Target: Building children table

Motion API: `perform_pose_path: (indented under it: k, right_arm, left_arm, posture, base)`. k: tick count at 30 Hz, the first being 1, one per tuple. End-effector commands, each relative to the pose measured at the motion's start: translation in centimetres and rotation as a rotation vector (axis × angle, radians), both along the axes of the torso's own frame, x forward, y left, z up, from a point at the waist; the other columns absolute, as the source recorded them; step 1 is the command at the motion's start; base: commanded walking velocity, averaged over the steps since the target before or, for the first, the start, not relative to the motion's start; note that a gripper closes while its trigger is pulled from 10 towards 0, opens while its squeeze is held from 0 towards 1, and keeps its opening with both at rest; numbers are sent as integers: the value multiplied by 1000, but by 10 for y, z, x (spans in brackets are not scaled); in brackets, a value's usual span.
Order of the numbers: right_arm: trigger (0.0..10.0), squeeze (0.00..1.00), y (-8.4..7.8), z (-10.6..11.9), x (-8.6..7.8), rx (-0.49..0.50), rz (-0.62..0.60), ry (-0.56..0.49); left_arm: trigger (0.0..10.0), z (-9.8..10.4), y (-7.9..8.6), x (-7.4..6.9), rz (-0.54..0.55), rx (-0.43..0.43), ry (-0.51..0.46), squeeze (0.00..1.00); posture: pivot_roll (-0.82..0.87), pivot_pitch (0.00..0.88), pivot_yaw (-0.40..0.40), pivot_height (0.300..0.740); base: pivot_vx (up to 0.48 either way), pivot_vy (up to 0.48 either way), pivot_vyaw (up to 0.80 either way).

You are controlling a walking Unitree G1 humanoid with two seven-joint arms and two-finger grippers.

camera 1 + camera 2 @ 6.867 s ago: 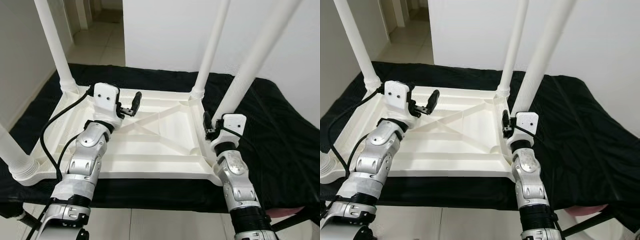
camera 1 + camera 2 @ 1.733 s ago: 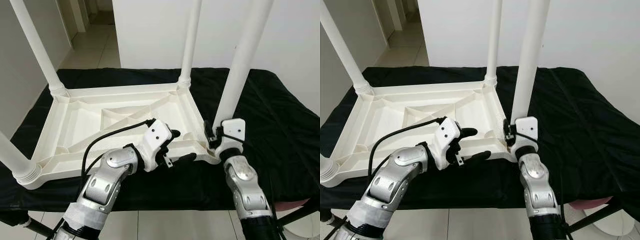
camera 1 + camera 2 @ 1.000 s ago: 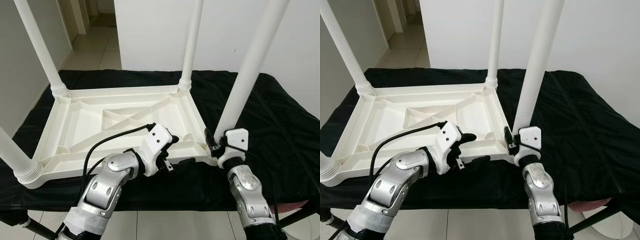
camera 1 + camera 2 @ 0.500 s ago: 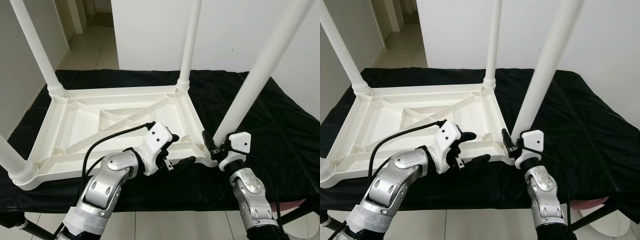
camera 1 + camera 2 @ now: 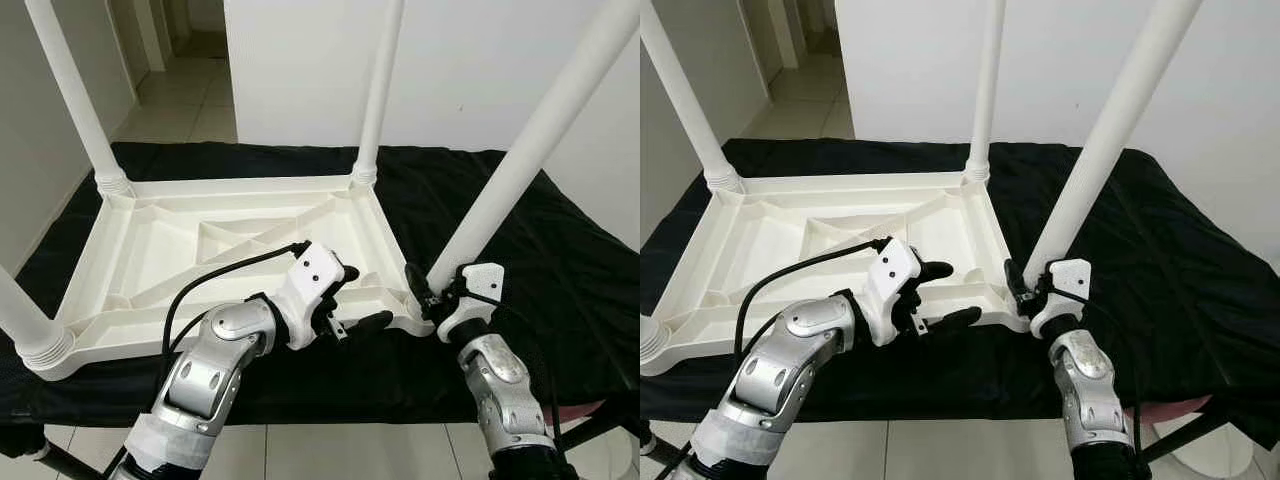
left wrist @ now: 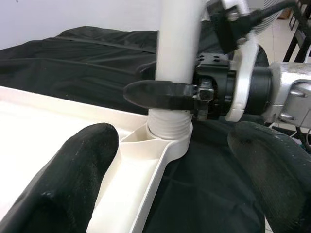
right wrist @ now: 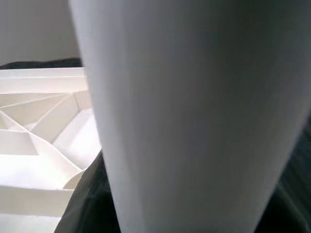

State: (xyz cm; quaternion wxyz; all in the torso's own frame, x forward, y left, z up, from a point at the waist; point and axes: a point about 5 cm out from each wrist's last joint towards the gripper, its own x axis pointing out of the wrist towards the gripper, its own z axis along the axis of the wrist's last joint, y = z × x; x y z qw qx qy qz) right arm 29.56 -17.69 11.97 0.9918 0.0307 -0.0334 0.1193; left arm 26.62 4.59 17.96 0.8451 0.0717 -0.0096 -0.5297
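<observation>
A white plastic table top lies upside down on a black cloth. Legs stand upright in its far left, far right and near left corners. The near right leg leans to the right above its threaded corner socket. My right gripper is shut on the base of that leg, one black finger lying across it. My left gripper is open, its fingers on either side of the table top's near rim, just left of that corner.
The black cloth covers the whole support and hangs over its near edge. A white wall rises close behind. A tiled hallway opens at the far left. A black stand leg pokes out at the lower right.
The near right leg, upright 1.7 s ago, now leans further to the right in my right gripper. My left gripper has kept its place at the near rim.
</observation>
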Motion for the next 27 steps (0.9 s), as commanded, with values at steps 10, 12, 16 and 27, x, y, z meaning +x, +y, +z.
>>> perform_pose_path:
  k: [10,12,16,27]
  right_arm:
    - [10000,0,1,-34,-3,88,-22,227]
    - [10000,0,1,-33,-3,74,-17,218]
    - [10000,0,4,-32,-5,49,-12,196]
    - [10000,0,31,-19,-9,186,-226,157]
  left_arm:
    - [10000,4,3,4,111,-2,-22,0]
    - [10000,4,3,4,113,-4,-22,0]
    - [10000,4,3,3,111,-8,-21,0]
    - [10000,5,0,-4,73,-14,-27,0]
  posture:
    - [-78,0,-5,740]
    - [-78,0,-5,740]
    - [-75,0,-9,740]
    - [-73,0,-18,740]
  base:
    - [0,0,0]
    - [0,0,0]
    - [0,0,0]
    - [0,0,0]
